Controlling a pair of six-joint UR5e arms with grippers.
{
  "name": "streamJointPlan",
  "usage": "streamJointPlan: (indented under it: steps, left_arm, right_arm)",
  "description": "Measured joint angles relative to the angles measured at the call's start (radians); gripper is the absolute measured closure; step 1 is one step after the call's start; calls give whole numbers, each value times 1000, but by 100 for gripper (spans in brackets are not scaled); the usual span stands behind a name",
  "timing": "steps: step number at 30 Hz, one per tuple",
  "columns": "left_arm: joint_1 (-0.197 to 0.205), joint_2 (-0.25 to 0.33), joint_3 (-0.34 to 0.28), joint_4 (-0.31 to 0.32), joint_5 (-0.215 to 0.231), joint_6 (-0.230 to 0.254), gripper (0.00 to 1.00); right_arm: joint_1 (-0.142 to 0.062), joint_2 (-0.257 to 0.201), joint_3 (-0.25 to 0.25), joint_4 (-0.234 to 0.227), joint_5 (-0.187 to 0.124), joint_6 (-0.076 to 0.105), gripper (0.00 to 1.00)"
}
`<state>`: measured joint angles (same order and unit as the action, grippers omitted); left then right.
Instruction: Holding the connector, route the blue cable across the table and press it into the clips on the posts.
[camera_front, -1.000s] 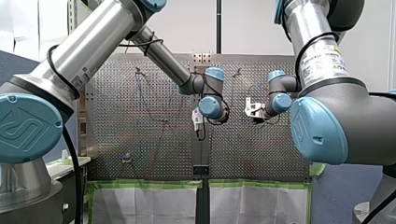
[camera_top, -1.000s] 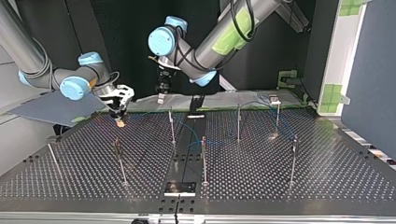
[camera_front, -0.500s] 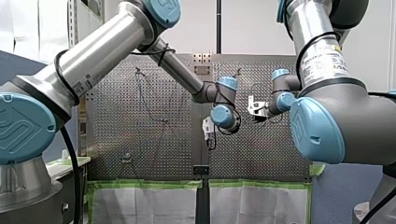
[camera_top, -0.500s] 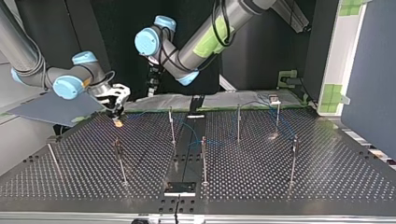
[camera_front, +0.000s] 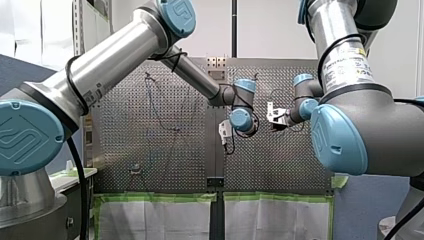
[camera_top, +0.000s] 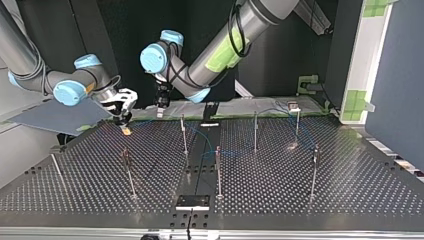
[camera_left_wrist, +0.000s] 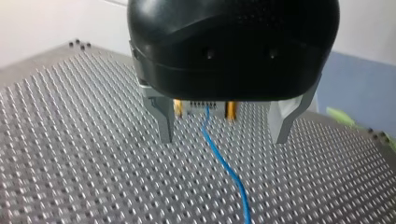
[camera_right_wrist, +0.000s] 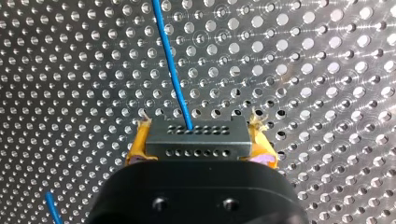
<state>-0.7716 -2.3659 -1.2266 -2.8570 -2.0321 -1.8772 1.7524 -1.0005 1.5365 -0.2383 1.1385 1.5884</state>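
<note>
The connector (camera_right_wrist: 195, 137) is sitting clamped between the yellow pads (camera_right_wrist: 137, 147) of my right gripper (camera_right_wrist: 198, 140), which is closing on both its ends. The blue cable (camera_right_wrist: 170, 65) is leaving it ahead of the gripper, toward eleven o'clock, over the perforated table (camera_right_wrist: 327, 70). In the top view the connector is at the table's ten o'clock. My left gripper (camera_left_wrist: 223, 139) is hanging at its two o'clock, with metal fingers (camera_left_wrist: 162, 119) spread wide and gripping nothing.

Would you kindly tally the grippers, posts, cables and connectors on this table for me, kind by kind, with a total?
Grippers: 2, the left gripper and the right gripper
Posts: 7
Blue cable: 1
Connector: 1
Total: 11
</note>
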Motion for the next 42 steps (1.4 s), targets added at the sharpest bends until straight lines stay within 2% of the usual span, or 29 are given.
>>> streamJointPlan:
  steps: [8,19,29,30,31,32,33,34,35,36,37,38,39,42]
  left_arm:
    - [19,-50,62,-40,-43,-3,0]
    - [25,-67,151,-13,-31,-19,0]
    - [46,-130,222,-53,-27,-27,0]
    - [46,-132,225,-57,-30,-27,5]
    - [45,-133,228,-60,-33,-27,5]
    - [44,-134,230,-62,-37,-27,24]
    - [42,-134,232,-62,-40,-26,36]
    - [39,-135,232,-61,-42,-26,36]
    - [36,-134,233,-59,-46,-25,57]
    - [33,-134,234,-57,-49,-25,64]
    - [32,-134,234,-55,-52,-25,64]
    - [30,-134,234,-54,-55,-25,88]
    - [28,-134,234,-53,-57,-25,100]
    - [24,-134,235,-54,-61,-26,100]
  right_arm:
    - [-8,-1,2,0,-26,0,100]
    - [-9,-1,2,-1,-32,0,100]
    - [-10,-1,1,-3,-32,0,100]
    - [-10,-2,1,-3,-32,0,100]
    - [-10,-2,1,-4,-32,0,100]
    - [-10,-2,2,-4,-32,1,100]
    - [-10,-2,2,-4,-32,1,100]
    - [-10,-2,2,-4,-32,1,100]
    - [-10,-2,1,-4,-32,0,100]
    - [-10,-2,1,-3,-32,1,100]
    - [-10,-2,1,-3,-32,1,100]
    - [-10,-2,2,-3,-32,1,100]
    - [-10,-2,1,-3,-32,1,100]
    - [-11,-2,1,-4,-32,2,100]
